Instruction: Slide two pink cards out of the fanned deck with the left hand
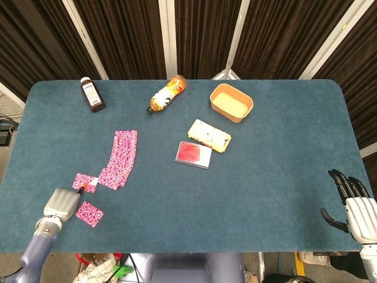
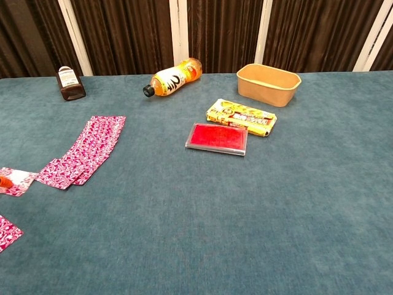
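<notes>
At the near left corner of the blue table (image 1: 277, 153), the left hand (image 1: 60, 204) reaches in from below the table edge. It shows as a grey block with one orange-tipped finger (image 1: 83, 188) stretched forward. That fingertip presses on a loose pink card (image 1: 85, 181) lying flat just ahead of the hand. The other fingers are curled in. In the chest view only the orange tip, that card (image 2: 13, 180) and another loose pink card show at the left border.

A second pink card (image 1: 89, 213) lies flat just to the right of the hand, close to the near table edge. It is apart from the first card and from the deck.

The fanned deck (image 1: 120, 158) lies beyond the hand and to its right, a curved strip of overlapping pink cards. Its near end sits just beside the card under the fingertip, with a small gap between them.

The right hand (image 1: 354, 203) rests far off at the near right corner, fingers apart and holding nothing.

Farther from the left hand, towards the back of the table, stand a brown medicine bottle (image 1: 92, 94), an orange drink bottle (image 1: 166, 94) on its side and a tan bowl (image 1: 231, 102). A yellow packet (image 1: 209, 135) and a red flat case (image 1: 193, 154) lie mid-table.
</notes>
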`<state>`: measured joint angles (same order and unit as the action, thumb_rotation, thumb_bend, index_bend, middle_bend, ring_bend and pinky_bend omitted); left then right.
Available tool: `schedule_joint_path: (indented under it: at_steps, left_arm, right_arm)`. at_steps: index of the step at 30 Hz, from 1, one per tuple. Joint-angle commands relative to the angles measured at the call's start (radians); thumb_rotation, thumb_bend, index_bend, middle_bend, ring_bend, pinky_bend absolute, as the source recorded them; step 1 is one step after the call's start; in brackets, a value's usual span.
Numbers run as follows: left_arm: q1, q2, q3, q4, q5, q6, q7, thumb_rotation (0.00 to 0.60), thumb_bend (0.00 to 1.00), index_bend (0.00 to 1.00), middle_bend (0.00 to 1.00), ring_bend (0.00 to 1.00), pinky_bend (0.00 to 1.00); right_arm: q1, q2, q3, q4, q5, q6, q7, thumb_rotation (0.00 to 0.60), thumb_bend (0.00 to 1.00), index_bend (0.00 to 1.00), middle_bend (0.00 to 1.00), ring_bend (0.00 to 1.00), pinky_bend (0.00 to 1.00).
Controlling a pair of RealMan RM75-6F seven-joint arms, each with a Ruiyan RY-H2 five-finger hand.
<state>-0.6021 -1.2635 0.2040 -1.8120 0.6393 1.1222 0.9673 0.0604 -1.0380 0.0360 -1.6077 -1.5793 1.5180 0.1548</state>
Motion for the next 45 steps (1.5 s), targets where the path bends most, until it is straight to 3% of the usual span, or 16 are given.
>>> schedule_joint_path:
  at_steps: [1, 13, 18, 20, 24, 25, 28, 31, 35, 39, 42, 45]
  left_arm:
    - [0.011, 0.016, 0.011, 0.008, 0.011, -0.002, -0.021, 0.600, 0.78, 0.11, 0.91, 0.76, 0.70]
    - [0.039, 0.065, 0.016, 0.024, 0.054, -0.009, -0.100, 0.600, 0.78, 0.11, 0.91, 0.76, 0.70]
    - [0.045, 0.093, -0.004, -0.018, 0.143, 0.008, -0.155, 0.600, 0.77, 0.11, 0.91, 0.76, 0.70]
    - [0.052, 0.109, -0.009, -0.036, 0.182, 0.020, -0.184, 0.600, 0.73, 0.11, 0.90, 0.75, 0.70]
    - [0.087, 0.198, -0.011, -0.145, 0.304, 0.073, -0.277, 0.600, 0.58, 0.11, 0.86, 0.70, 0.69]
    - [0.113, 0.252, -0.004, -0.218, 0.380, 0.121, -0.326, 0.600, 0.57, 0.11, 0.85, 0.70, 0.69]
    - [0.193, 0.351, 0.040, -0.298, 0.576, 0.226, -0.423, 0.600, 0.54, 0.11, 0.84, 0.68, 0.69]
    - [0.259, 0.387, 0.067, -0.309, 0.698, 0.318, -0.482, 0.600, 0.49, 0.11, 0.74, 0.60, 0.63]
    - [0.364, 0.394, 0.105, -0.268, 0.846, 0.443, -0.568, 0.600, 0.37, 0.11, 0.48, 0.37, 0.44]
    - [0.436, 0.362, 0.125, -0.167, 0.925, 0.502, -0.664, 0.600, 0.25, 0.12, 0.21, 0.14, 0.26]
    - [0.467, 0.328, 0.111, -0.080, 0.950, 0.535, -0.773, 0.600, 0.23, 0.12, 0.09, 0.03, 0.20]
    - [0.490, 0.305, 0.093, -0.002, 0.977, 0.570, -0.860, 0.600, 0.21, 0.12, 0.05, 0.00, 0.17]
  right_arm:
    - [0.000, 0.000, 0.000, -0.001, 0.000, -0.001, -0.002, 0.600, 0.31, 0.00, 0.11, 0.18, 0.14]
    - [0.003, -0.003, -0.003, -0.006, -0.003, -0.005, -0.014, 0.600, 0.31, 0.00, 0.11, 0.18, 0.14]
    - [0.004, -0.003, -0.003, -0.007, -0.002, -0.008, -0.017, 0.600, 0.31, 0.00, 0.11, 0.18, 0.14]
    - [0.004, -0.003, -0.003, -0.006, -0.001, -0.010, -0.016, 0.600, 0.31, 0.00, 0.11, 0.18, 0.14]
    - [0.006, -0.005, -0.002, -0.003, -0.001, -0.012, -0.015, 0.600, 0.31, 0.00, 0.11, 0.18, 0.14]
    - [0.007, -0.006, -0.003, -0.003, -0.001, -0.013, -0.014, 0.600, 0.31, 0.00, 0.11, 0.18, 0.14]
    - [0.007, -0.007, -0.003, -0.003, -0.002, -0.014, -0.017, 0.600, 0.31, 0.00, 0.11, 0.18, 0.14]
    - [0.008, -0.008, -0.004, -0.005, -0.004, -0.014, -0.020, 0.600, 0.31, 0.00, 0.11, 0.18, 0.14]
    - [0.008, -0.010, -0.005, -0.008, -0.007, -0.012, -0.024, 0.600, 0.31, 0.00, 0.11, 0.18, 0.14]
    - [0.004, -0.012, -0.003, -0.014, -0.003, -0.005, -0.031, 0.600, 0.31, 0.00, 0.11, 0.18, 0.14]
    - [0.001, -0.015, 0.000, -0.018, 0.001, 0.002, -0.036, 0.600, 0.31, 0.00, 0.11, 0.18, 0.14]
    - [-0.001, -0.017, 0.002, -0.015, 0.000, 0.008, -0.039, 0.600, 0.31, 0.00, 0.10, 0.17, 0.14]
